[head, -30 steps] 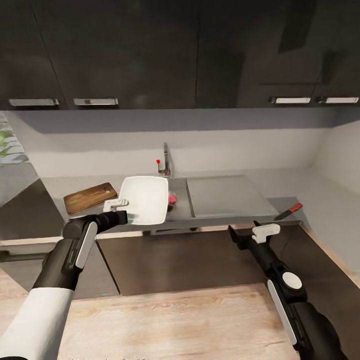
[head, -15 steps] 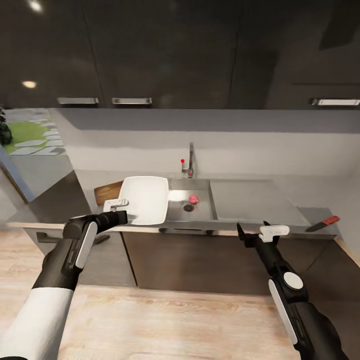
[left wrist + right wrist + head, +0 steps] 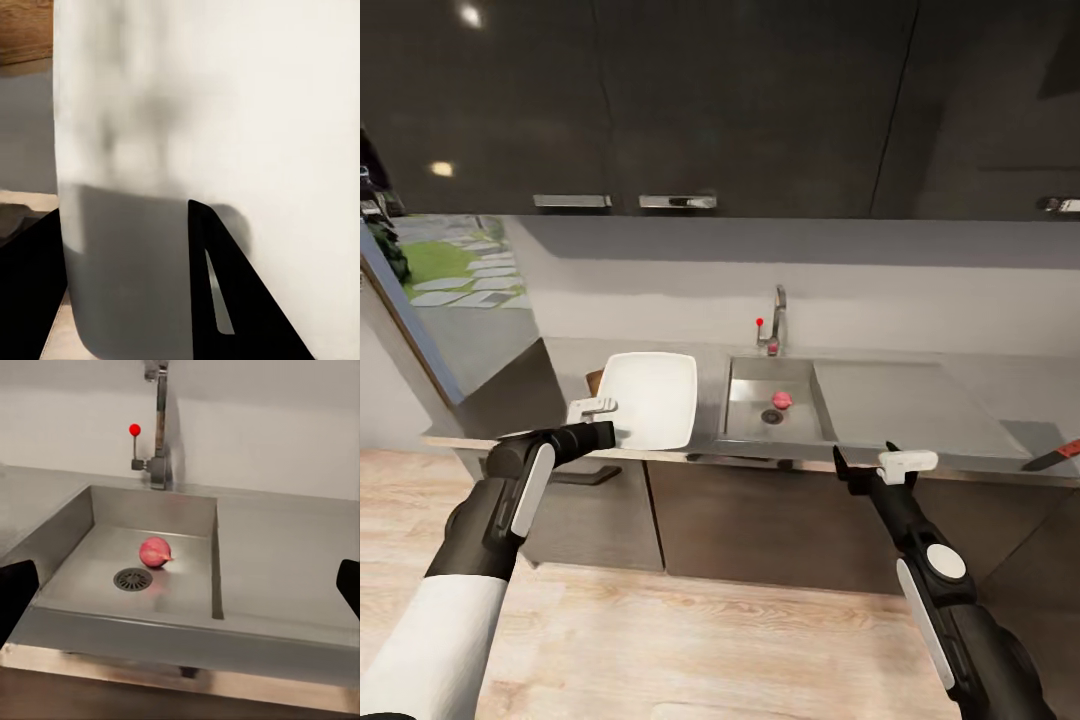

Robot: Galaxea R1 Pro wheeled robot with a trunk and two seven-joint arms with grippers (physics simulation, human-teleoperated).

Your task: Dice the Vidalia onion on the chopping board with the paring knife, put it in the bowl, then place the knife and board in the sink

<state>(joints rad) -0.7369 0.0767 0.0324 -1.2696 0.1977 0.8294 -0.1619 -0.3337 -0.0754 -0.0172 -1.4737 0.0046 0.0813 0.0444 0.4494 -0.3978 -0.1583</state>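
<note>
While the left gripper point(image 3: 592, 407) is clamped on the bowl point(image 3: 650, 398) mid-left and the right gripper point(image 3: 863, 467) hangs spread apart, the onion point(image 3: 154, 553) sits mid-frame in the sink point(image 3: 79, 521), probably light, firm, slick, so grab across its middle

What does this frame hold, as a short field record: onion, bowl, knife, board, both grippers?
onion: in the sink, beside the drain
bowl: held by the left gripper
knife: on the countertop, far right
board: mostly hidden behind the bowl
right gripper: open, empty, short of the counter edge
</note>
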